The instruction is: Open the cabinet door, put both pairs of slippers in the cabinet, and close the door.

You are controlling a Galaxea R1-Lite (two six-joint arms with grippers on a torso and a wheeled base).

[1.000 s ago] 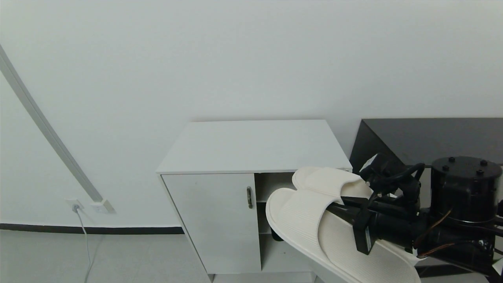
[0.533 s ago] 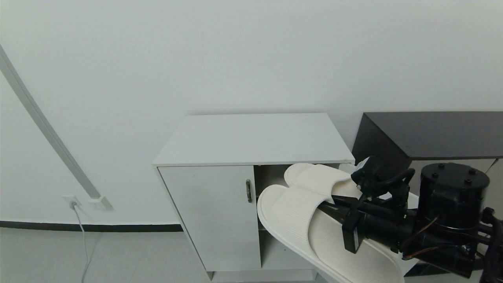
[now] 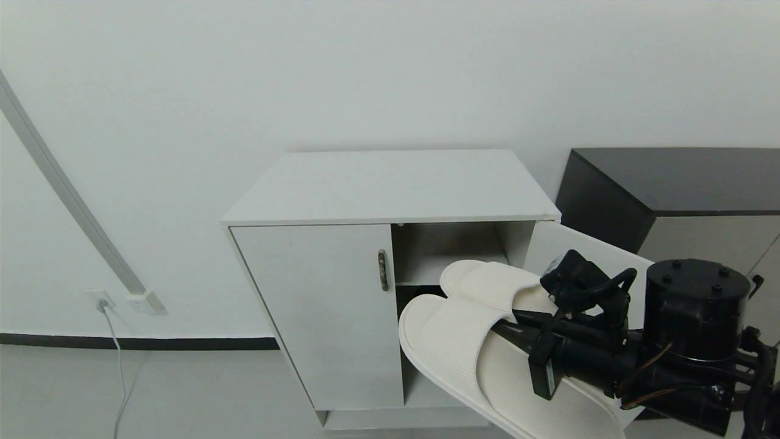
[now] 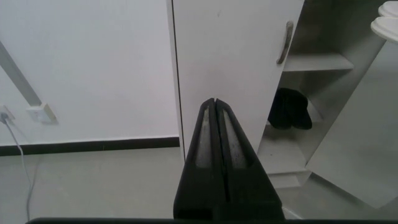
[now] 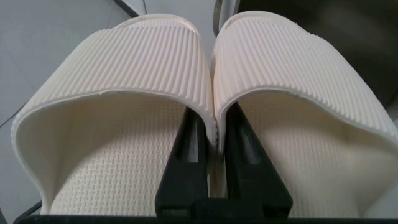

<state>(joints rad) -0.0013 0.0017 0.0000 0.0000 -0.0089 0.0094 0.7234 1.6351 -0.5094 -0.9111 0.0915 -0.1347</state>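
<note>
While the right door of the white cabinet stands open, the left door is closed, and its small handle sits at its inner edge. The right gripper is clamped on a pair of white slippers. Its two fingers pinch the slippers' inner sides together (one slipper on each side). The slippers are up in the air, toes pointing at the open half of the cabinet, still well short of its front edge. Inside, under a shelf, lies a dark thing; I cannot tell what it is. The left gripper is closed on nothing and hangs low in front of the closed door. A black stand is by the cabinet's right side.
</note>
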